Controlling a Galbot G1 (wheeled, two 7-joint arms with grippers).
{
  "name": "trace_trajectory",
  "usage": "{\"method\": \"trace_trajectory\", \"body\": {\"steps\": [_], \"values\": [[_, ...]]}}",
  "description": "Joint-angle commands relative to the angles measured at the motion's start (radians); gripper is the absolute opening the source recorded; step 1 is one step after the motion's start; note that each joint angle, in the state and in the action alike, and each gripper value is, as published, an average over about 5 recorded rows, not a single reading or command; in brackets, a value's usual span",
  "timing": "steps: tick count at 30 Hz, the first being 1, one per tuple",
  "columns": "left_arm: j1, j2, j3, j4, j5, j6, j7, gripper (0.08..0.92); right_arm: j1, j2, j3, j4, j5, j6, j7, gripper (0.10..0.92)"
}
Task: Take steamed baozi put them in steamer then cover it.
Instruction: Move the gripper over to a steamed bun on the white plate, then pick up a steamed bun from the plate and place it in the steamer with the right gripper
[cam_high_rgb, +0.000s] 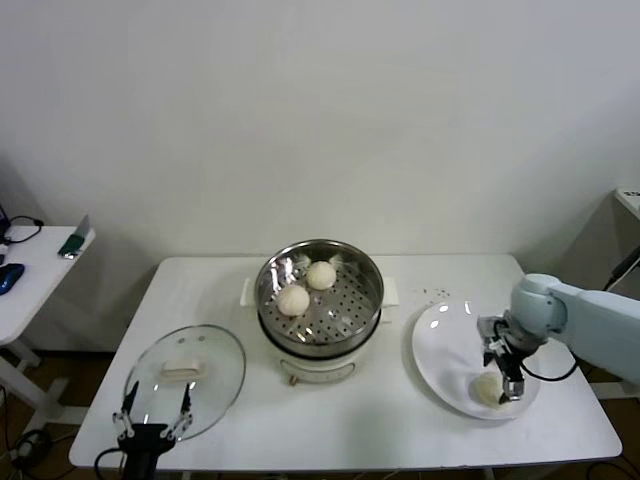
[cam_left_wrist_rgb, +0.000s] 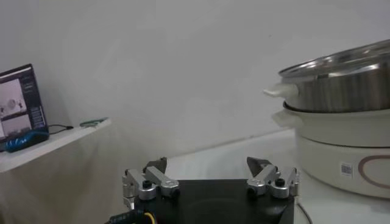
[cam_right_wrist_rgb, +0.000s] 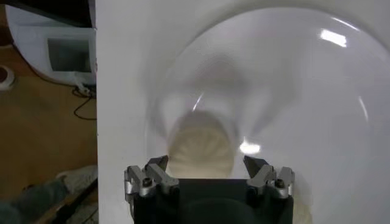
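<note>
Right gripper (cam_right_wrist_rgb: 207, 176) jaws spread astride a baozi (cam_right_wrist_rgb: 201, 149) on the plate (cam_high_rgb: 440, 365) (contact unclear); left gripper (cam_high_rgb: 152, 418) jaws gape, empty.

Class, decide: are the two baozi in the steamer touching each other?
Apart. The head view shows perforated steamer floor between the nearer baozi and the farther baozi.

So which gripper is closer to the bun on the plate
Right. The right gripper is directly over the bun on the plate; the left gripper waits across the table by the glass lid.
</note>
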Motion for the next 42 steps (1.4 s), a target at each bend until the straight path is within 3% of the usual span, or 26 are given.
{"method": "trace_trajectory", "body": {"steps": [1, 8, 17, 23, 30, 37, 42], "values": [[-0.001, 0.0, -0.001, 0.002, 0.002, 0.001, -0.001, 0.823, -0.041, 0.01, 0.011, -0.018, -0.024, 0.009, -0.002, 0.792], [-0.002, 0.002, -0.001, 0.001, 0.002, 0.001, -0.001, 0.823, -0.026, 0.015, -0.005, -0.024, -0.024, 0.02, -0.006, 0.722], [0.001, 0.0, -0.001, -0.001, 0.002, -0.001, -0.002, 0.823, 0.04, 0.021, -0.03, -0.025, -0.02, 0.068, -0.01, 0.696], [0.003, 0.001, -0.001, -0.005, 0.001, 0.003, -0.005, 0.823, 0.277, 0.086, -0.129, -0.038, -0.019, 0.256, -0.048, 0.696], [0.005, -0.002, 0.001, -0.009, 0.003, 0.007, -0.008, 0.823, 0.64, 0.278, -0.289, -0.033, -0.009, 0.533, -0.082, 0.696], [0.012, -0.007, 0.003, -0.009, 0.004, 0.006, -0.006, 0.823, 0.775, 0.434, -0.262, -0.02, -0.037, 0.721, -0.105, 0.696], [0.014, -0.006, 0.005, -0.008, 0.002, 0.004, -0.006, 0.823, 0.738, 0.554, -0.182, -0.011, -0.07, 0.773, -0.105, 0.702]]}}
